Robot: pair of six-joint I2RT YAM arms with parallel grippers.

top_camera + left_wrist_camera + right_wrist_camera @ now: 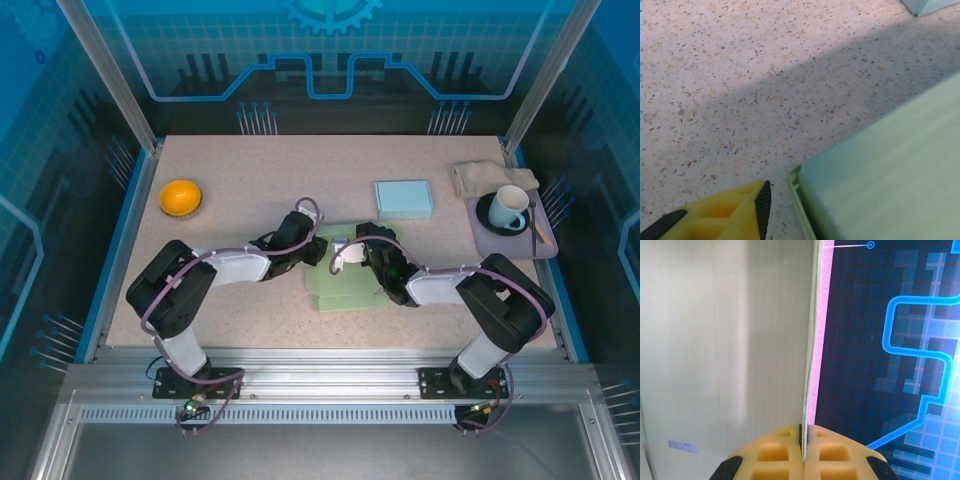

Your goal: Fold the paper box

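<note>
Partly folded pale-green paper box [345, 290], speckled table [250, 180], ribbed yellow right hand [804, 432]

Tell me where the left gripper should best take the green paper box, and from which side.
Probably its thin left edge, coming low from the left, one finger over and one under. The paper box is partly folded, so only an edge fits the left gripper; the right gripper pinches a flap.

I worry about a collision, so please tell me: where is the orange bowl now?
In the top view, the orange bowl sits at the far left of the table, well left of the light blue box and up-left of the green paper box.
</note>
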